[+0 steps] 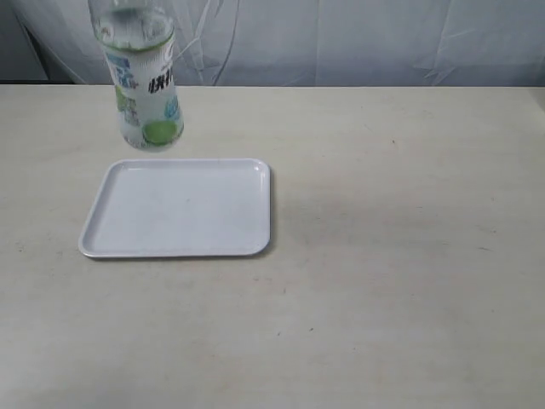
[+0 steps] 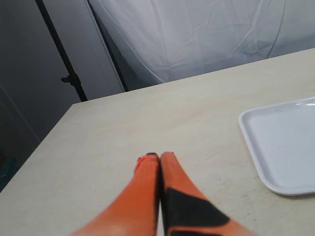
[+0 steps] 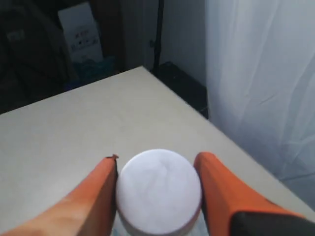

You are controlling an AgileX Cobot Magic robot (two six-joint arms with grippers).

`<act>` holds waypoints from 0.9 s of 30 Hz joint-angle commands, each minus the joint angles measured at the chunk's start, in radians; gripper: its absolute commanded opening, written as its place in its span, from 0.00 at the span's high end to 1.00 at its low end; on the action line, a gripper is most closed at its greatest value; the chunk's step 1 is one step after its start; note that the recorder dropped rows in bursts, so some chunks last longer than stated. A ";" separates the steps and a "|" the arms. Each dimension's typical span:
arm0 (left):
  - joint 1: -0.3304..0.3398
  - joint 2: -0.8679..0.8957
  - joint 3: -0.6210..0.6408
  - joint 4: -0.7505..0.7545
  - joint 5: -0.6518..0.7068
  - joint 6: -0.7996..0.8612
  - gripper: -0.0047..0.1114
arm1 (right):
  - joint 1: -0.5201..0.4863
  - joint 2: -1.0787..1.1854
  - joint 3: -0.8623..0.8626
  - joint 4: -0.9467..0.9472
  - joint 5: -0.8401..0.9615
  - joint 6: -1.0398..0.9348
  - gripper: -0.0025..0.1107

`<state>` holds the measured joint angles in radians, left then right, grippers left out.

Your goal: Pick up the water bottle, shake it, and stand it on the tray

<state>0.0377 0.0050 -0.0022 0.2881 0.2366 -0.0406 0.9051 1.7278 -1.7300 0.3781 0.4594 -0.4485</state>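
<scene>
The water bottle [image 1: 146,85] hangs upright in the air just beyond the far left edge of the white tray [image 1: 179,209]. Its label with the green lime faces the exterior camera, and its top is cut off by the picture's edge. In the right wrist view its white cap [image 3: 158,189] sits between the orange fingers of my right gripper [image 3: 158,158], which is shut on the bottle. My left gripper [image 2: 158,156] is shut with nothing in it, well above the table beside the tray [image 2: 285,142]. Neither gripper shows in the exterior view.
The beige table [image 1: 383,256] stretches wide to the right of the tray. A white curtain [image 1: 358,38] hangs behind the table's far edge. A dark stand pole [image 2: 61,54] rises beyond the table's corner.
</scene>
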 commanded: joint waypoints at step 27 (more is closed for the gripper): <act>0.000 -0.005 0.002 0.003 0.003 -0.004 0.96 | 0.004 -0.125 0.121 0.039 -0.066 -0.052 0.99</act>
<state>0.0377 0.0050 -0.0022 0.2881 0.2366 -0.0406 0.9109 1.5494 -1.6464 0.3884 0.4295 -0.4940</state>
